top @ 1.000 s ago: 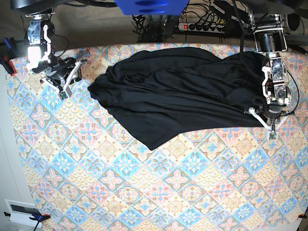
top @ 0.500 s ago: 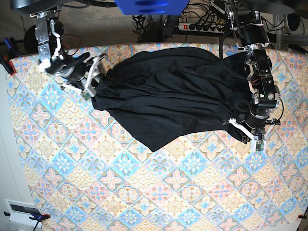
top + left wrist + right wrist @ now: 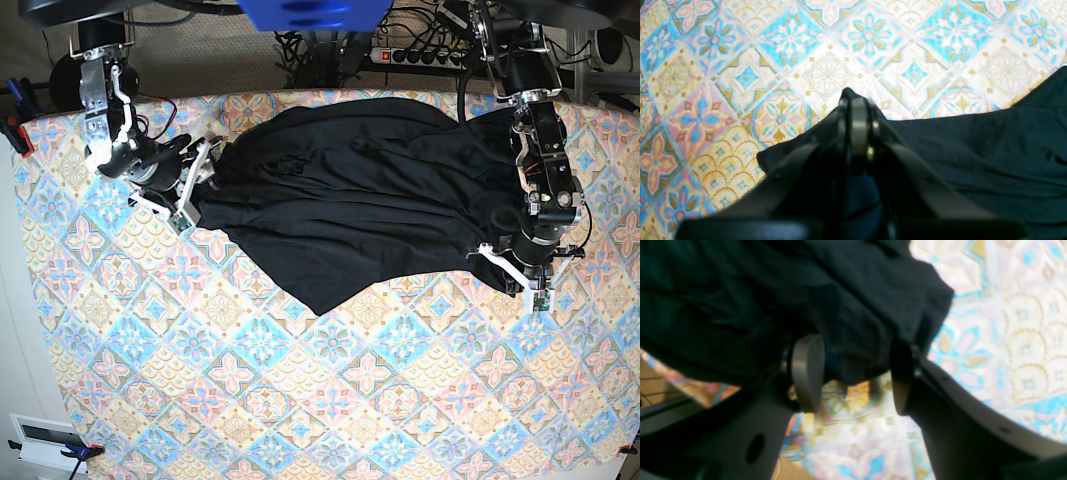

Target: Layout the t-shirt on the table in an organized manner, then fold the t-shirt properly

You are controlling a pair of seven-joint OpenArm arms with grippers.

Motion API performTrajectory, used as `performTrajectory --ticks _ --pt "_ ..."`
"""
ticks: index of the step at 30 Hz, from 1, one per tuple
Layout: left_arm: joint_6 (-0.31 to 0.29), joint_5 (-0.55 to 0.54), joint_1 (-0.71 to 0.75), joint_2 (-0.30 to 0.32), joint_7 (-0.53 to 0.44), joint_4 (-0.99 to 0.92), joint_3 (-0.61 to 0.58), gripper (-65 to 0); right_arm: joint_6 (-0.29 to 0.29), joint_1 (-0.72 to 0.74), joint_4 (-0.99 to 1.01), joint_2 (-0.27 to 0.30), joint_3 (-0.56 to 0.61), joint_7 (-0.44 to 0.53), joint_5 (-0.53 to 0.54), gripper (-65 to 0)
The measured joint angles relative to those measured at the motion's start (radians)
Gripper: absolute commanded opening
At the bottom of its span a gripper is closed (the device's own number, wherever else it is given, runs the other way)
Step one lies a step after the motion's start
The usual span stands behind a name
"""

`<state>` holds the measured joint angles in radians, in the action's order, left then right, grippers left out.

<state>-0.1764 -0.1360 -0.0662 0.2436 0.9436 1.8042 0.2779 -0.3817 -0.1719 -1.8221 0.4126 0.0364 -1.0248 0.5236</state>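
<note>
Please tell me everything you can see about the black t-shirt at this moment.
The t-shirt is plain black, thin soft fabric, without print. It lies crumpled and wrinkled on the far half of the table, one pointed corner reaching toward the middle. The left gripper is shut on its edge. The right gripper stands open, with a fold between its fingers.

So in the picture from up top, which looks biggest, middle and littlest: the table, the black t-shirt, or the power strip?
1. the table
2. the t-shirt
3. the power strip, at the near left corner.
</note>
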Motion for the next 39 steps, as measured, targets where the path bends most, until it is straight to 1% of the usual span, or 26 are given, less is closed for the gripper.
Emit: performTrajectory --ticks 11,12,13,14,15,18,19,21,23,25,26,29,31,33,36,39 --pt "0.0 0.002 0.019 0.0 -0.003 0.0 0.003 -64.8 0.0 0.0 0.104 -0.003 0.005 0.01 0.0 -34.8" --pt "0.0 0.001 0.024 0.0 -0.003 0.0 0.003 -64.8 0.0 0.0 0.113 -0.003 0.005 0.011 0.002 -35.6" --pt "0.0 0.001 0.025 0.0 0.001 0.0 0.003 -64.8 -0.001 0.001 0.122 -0.003 0.005 0.018 0.001 -37.3" --pt "0.0 0.001 0.024 0.0 0.0 0.0 0.003 -64.8 -0.001 0.001 0.128 -0.002 0.005 0.023 0.001 -40.6" --pt "0.0 0.001 0.021 0.0 0.0 -0.001 0.003 -64.8 0.001 0.001 0.13 -0.003 0.005 0.023 0.001 -44.8" --pt "0.0 -0.002 0.022 0.0 0.0 -0.001 0.003 -64.8 0.001 0.003 0.131 -0.028 -0.006 0.018 -0.003 -61.1" --pt "0.0 -0.002 0.022 0.0 0.0 -0.001 0.003 -64.8 0.0 0.003 0.131 -0.037 -0.01 0.015 0.0 -65.0" --pt "0.0 -0.002 0.021 0.0 0.0 -0.001 0.003 -64.8 -0.008 -0.011 0.128 -0.05 -0.043 0.011 0.008 -64.3" --pt "0.0 0.0 0.022 0.0 0.0 -0.001 0.003 -64.8 -0.002 -0.043 0.093 -0.044 -0.093 0.014 0.008 -64.4" --pt "0.0 0.001 0.022 0.0 -0.001 -0.001 0.005 -64.8 0.003 -0.092 0.034 -0.037 -0.157 0.011 0.033 -65.0" --pt "-0.002 -0.004 0.022 -0.003 -0.001 -0.001 0.016 -64.8 0.005 -0.115 0.004 -0.036 -0.181 0.007 0.056 -65.0" --pt "-0.002 -0.008 0.016 -0.016 -0.002 -0.001 0.101 -64.8 -0.006 -0.18 -0.052 -0.037 -0.241 0.009 0.135 -65.0" --pt "0.007 0.002 0.013 -0.023 -0.001 -0.001 0.142 -64.8 -0.007 -0.224 -0.072 -0.038 -0.281 0.005 0.149 -65.0" --pt "0.006 0.007 0.017 -0.026 0.0 -0.003 0.145 -64.3 -0.001 -0.261 -0.086 -0.036 -0.303 0.0 0.15 -65.0" --pt "-0.005 -0.018 0.018 -0.039 0.0 -0.061 0.135 -59.6 0.0 -0.296 -0.1 -0.032 -0.307 -0.003 0.15 -65.0" --pt "-0.003 -0.003 0.023 -0.036 0.074 -0.117 0.135 -52.7 0.0 -0.33 -0.103 -0.032 -0.31 0.004 0.151 -65.0"
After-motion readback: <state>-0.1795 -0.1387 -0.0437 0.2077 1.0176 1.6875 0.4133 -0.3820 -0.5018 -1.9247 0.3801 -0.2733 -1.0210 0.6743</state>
